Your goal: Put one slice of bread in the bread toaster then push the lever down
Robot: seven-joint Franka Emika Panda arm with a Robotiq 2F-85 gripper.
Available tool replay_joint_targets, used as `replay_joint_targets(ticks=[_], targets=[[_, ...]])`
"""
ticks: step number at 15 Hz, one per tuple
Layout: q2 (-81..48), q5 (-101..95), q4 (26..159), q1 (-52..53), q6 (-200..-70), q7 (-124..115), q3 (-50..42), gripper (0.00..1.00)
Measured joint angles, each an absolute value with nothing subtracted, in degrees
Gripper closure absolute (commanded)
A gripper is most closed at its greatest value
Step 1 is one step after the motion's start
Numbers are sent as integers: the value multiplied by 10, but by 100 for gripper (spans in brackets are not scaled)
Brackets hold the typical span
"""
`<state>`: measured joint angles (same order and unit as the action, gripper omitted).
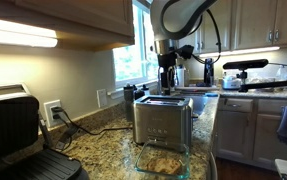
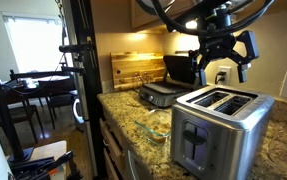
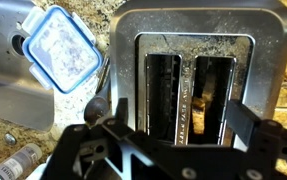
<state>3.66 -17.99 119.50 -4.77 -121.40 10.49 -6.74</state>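
Gripper (image 2: 223, 58) is parked right over the bread toaster (image 1: 161, 122), jaws spread apart, nothing held; some bread (image 1: 163, 160) is left lying flat in the glass dish (image 1: 139, 152) at the toaster's 6 o'clock; in the wrist view the slots (image 3: 161, 95) are laid 12 to 6, so a slice is best pinched by an edge, stood upright and lined up with that axis before being dropped.

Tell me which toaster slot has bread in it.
The slot farther from the blue-rimmed container: tan bread shows inside; the other slot looks dark and empty.
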Motion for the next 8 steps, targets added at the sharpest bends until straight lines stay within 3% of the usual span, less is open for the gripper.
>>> replay_joint_targets(ticks=[8], targets=[[72, -180, 1221, -56, -1214, 109, -79, 0]])
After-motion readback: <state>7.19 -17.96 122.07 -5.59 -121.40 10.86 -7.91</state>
